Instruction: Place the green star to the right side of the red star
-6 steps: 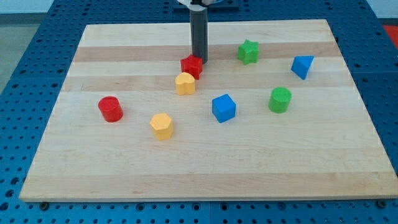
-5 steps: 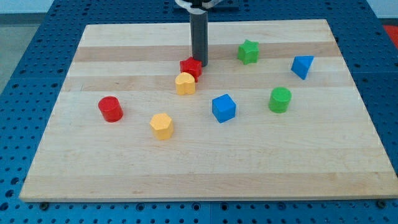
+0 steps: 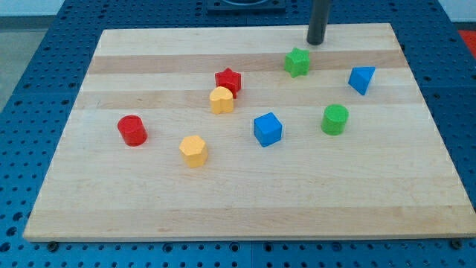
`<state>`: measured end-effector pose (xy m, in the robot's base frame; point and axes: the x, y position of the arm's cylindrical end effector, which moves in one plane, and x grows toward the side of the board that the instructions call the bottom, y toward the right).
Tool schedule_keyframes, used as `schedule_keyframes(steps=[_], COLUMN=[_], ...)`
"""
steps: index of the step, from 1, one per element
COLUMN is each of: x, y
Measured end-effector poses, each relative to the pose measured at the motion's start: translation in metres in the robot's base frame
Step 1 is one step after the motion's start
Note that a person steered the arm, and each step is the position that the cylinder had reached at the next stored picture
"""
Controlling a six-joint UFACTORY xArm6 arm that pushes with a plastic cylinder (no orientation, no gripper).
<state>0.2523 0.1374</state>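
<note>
The green star (image 3: 297, 62) lies on the wooden board (image 3: 149, 208) near the view's top, right of centre. The red star (image 3: 229, 80) lies to its left and a little lower, touching a yellow block (image 3: 221, 100) at its lower left. My tip (image 3: 316, 42) is near the board's top edge, just above and to the right of the green star, apart from it. It touches no block.
A blue triangular block (image 3: 361, 79) sits at the right. A green cylinder (image 3: 335, 119) and a blue cube (image 3: 268, 129) lie lower down. A red cylinder (image 3: 132, 130) and a second yellow block (image 3: 193, 151) are at the left.
My tip has left the red star's right side and moved up and right to above the green star. The blocks have stayed where they were.
</note>
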Motion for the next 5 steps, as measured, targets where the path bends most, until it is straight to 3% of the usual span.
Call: schedule_keyframes(steps=[2, 3, 5], x=[0.073, 0.086, 0.058], y=[-0.072, -0.084, 0.006])
